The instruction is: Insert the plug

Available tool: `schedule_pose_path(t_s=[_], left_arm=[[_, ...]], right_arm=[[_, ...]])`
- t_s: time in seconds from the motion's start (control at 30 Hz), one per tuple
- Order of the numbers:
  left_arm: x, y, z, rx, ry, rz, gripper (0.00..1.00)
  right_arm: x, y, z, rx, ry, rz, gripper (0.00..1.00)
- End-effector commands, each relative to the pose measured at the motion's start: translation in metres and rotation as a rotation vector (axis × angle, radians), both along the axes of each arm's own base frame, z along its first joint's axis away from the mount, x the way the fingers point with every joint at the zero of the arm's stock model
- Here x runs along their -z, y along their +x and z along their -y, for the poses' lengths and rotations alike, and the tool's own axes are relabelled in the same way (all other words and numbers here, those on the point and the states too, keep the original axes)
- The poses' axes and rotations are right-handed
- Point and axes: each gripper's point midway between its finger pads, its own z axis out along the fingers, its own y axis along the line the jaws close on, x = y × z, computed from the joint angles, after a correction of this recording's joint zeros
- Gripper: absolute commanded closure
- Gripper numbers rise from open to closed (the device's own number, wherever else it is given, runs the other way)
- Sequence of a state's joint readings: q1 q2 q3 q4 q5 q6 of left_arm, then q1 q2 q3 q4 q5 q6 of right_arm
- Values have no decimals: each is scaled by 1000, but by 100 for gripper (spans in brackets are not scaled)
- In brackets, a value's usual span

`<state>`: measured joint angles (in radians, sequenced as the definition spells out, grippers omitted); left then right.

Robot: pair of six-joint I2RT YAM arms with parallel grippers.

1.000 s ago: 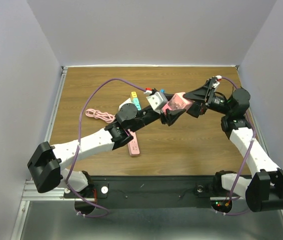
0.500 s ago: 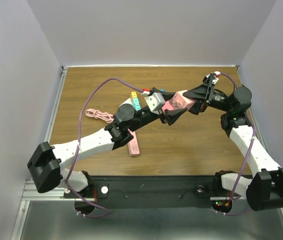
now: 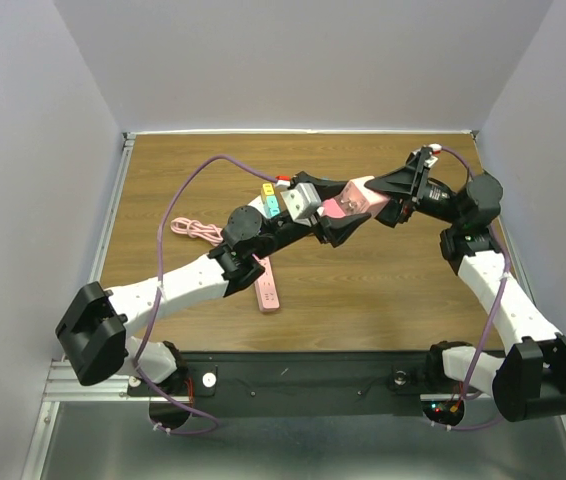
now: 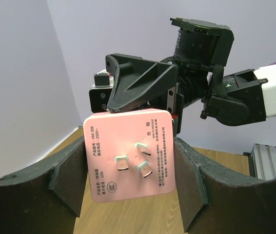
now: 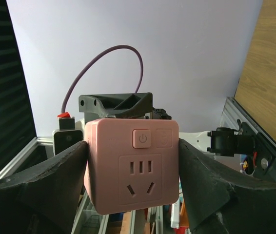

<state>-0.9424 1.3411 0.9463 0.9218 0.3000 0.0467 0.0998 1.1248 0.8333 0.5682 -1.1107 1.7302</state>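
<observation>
A pink cube plug adapter (image 3: 348, 205) is held in the air above the middle of the table, between both grippers. In the left wrist view its three-pronged face (image 4: 128, 161) points at the camera, and my left gripper (image 4: 128, 146) has both fingers against its sides. In the right wrist view its socket face with a power button (image 5: 133, 165) points at the camera, and my right gripper (image 5: 132, 146) is shut on it. A pink power strip (image 3: 266, 285) lies on the table under the left arm, partly hidden by it.
A coiled pink cable (image 3: 198, 230) lies at the left of the wooden table (image 3: 383, 290). Small yellow and teal blocks (image 3: 271, 200) sit behind the left wrist. Grey walls close the table in at the back and sides.
Both grippers and the pink plug have risen slightly. The left arm's elbow has hardly moved. Both grippers keep their hold.
</observation>
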Motion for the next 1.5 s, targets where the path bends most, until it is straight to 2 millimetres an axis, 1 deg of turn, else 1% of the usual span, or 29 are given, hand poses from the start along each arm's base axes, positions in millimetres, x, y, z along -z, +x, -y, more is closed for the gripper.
schedule_pose_path(t_s=[0.0, 0.03, 0.07, 0.1, 0.17, 0.37, 0.43, 0.47, 0.6, 0.63, 0.67, 0.7, 0.73, 0.77, 0.8, 0.83, 0.87, 0.9, 1.0, 1.07, 1.17, 1.27, 1.37, 1.43, 1.47], left_arm=[[26, 29, -8, -72, 47, -42, 76], [29, 30, -8, -71, 54, -44, 73], [35, 30, -7, -59, 64, -59, 70], [39, 30, -7, -57, 69, -68, 62], [46, 30, -5, -49, 81, -83, 56], [61, 30, -1, -28, 114, -110, 55], [68, 30, 0, -18, 123, -118, 58], [71, 30, 2, -9, 129, -119, 61], [80, 35, 4, -8, 145, -131, 81], [82, 36, 4, -6, 148, -140, 97], [85, 35, 5, 4, 154, -140, 100], [85, 36, 5, 9, 153, -138, 100], [88, 34, 6, 26, 150, -161, 100], [86, 31, 6, 42, 143, -154, 100], [85, 29, 6, 55, 136, -152, 100], [83, 26, 6, 69, 127, -147, 100], [76, 20, 6, 97, 102, -137, 100], [72, 17, 5, 112, 85, -130, 100], [61, 10, 5, 144, 42, -115, 100], [56, 10, 6, 151, 31, -107, 100], [53, 10, 9, 162, 20, -99, 100], [50, 11, 10, 162, 7, -90, 100], [47, 10, 11, 174, -4, -92, 100], [44, 10, 13, 187, -13, -89, 100], [45, 9, 15, 194, -15, -95, 100]], right_arm=[[-18, -18, -2, -33, 21, 86, 100], [-17, -16, -2, -30, 21, 83, 100], [-17, -15, -2, -27, 20, 87, 99], [-16, -14, -2, -23, 22, 84, 100], [-15, -13, -2, -21, 22, 85, 100], [-16, -9, -2, -16, 29, 81, 100], [-17, -8, -2, -14, 31, 77, 99], [-18, -9, -2, -17, 32, 80, 100], [-18, -10, -2, -25, 35, 67, 100], [-18, -10, -2, -26, 36, 65, 100], [-19, -12, -2, -30, 35, 66, 100], [-18, -12, -2, -33, 33, 66, 100], [-18, -13, -2, -36, 32, 65, 99], [-16, -14, -2, -41, 30, 62, 99], [-14, -14, -2, -43, 29, 57, 96], [-12, -14, -2, -43, 29, 50, 90], [-12, -15, -2, -43, 30, 48, 80], [-11, -15, -2, -43, 30, 47, 73], [-9, -16, -2, -44, 30, 36, 54], [-11, -16, -2, -46, 31, 40, 49], [-16, -18, -2, -52, 32, 55, 39], [-20, -21, -4, -64, 34, 63, 32], [-20, -24, -5, -69, 36, 62, 29], [-20, -26, -5, -73, 37, 62, 25], [-21, -26, -5, -75, 38, 67, 22]])
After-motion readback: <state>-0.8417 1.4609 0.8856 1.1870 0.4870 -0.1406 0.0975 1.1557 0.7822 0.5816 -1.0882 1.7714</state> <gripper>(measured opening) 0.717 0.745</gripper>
